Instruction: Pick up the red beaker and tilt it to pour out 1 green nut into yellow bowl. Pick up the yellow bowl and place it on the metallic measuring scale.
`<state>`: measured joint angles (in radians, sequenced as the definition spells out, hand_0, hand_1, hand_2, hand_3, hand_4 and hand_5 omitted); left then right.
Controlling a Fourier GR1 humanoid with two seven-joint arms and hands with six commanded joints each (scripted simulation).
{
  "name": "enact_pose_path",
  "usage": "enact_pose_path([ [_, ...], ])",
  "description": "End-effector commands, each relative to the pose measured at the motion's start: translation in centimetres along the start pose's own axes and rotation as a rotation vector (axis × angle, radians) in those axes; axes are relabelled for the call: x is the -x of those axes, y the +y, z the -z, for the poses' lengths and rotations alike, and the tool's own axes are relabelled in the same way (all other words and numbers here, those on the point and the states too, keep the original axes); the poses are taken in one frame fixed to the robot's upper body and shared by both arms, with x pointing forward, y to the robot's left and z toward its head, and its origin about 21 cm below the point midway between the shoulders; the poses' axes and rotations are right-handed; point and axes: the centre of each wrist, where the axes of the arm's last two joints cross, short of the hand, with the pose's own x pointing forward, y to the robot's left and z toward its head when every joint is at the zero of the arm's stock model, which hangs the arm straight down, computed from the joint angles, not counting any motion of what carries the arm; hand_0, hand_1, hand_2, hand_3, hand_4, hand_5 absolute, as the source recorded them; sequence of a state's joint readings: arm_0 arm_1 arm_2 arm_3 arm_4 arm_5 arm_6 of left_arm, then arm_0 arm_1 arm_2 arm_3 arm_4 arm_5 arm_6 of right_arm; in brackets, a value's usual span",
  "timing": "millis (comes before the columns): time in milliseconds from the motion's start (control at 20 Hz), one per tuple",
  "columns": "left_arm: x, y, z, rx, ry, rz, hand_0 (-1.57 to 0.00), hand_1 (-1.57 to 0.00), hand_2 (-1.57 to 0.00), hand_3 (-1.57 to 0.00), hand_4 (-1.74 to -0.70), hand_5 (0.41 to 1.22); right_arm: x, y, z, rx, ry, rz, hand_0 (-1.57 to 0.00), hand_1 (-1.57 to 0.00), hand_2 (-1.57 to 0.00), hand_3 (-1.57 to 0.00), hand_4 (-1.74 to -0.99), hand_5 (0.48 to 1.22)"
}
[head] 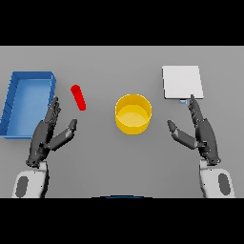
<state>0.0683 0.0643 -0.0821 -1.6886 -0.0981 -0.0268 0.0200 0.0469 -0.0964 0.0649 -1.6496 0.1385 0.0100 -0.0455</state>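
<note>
Left hand (47,136), fingers straight and holding nothing, sits just short of the slim red beaker (78,97), with the round yellow bowl (133,114) toward the right hand (202,133), likewise open; grasping the beaker appears next.

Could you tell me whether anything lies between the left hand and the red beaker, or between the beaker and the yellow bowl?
Nothing visible does. The red beaker lies just ahead of the open left hand, with bare table between them. Bare table also separates it from the yellow bowl to its right. The blue bin sits off to the left.
</note>
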Motion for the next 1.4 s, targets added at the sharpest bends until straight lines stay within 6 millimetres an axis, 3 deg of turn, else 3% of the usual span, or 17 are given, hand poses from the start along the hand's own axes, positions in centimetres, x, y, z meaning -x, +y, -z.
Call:
enact_pose_path([
  [0,0.0,0.0,-0.1,0.005,0.010,0.007,0.00,0.00,0.00,0.00,-1.18,0.657,-0.1,-0.1,-0.1,-0.008,-0.005,0.021,0.00,0.00,0.00,0.00,-1.225,0.590],
  [300,0.8,-0.7,1.6,0.013,0.064,0.004,0.00,0.00,0.00,0.00,-1.19,0.658,0.2,-1.1,-0.1,-0.030,-0.019,0.044,0.00,0.00,0.00,0.00,-1.292,0.624],
  [950,2.6,-1.8,10.3,-0.003,0.062,0.054,0.00,0.00,0.00,0.00,-1.23,0.635,0.4,-1.1,0.0,-0.018,-0.013,0.040,0.00,0.00,0.00,0.00,-1.301,0.631],
  [1350,4.0,-3.1,12.5,0.013,0.049,0.077,0.00,0.00,0.00,0.00,-1.29,0.686,0.1,-1.6,0.7,-0.005,-0.002,0.018,0.00,0.00,0.00,0.00,-1.300,0.646],
])
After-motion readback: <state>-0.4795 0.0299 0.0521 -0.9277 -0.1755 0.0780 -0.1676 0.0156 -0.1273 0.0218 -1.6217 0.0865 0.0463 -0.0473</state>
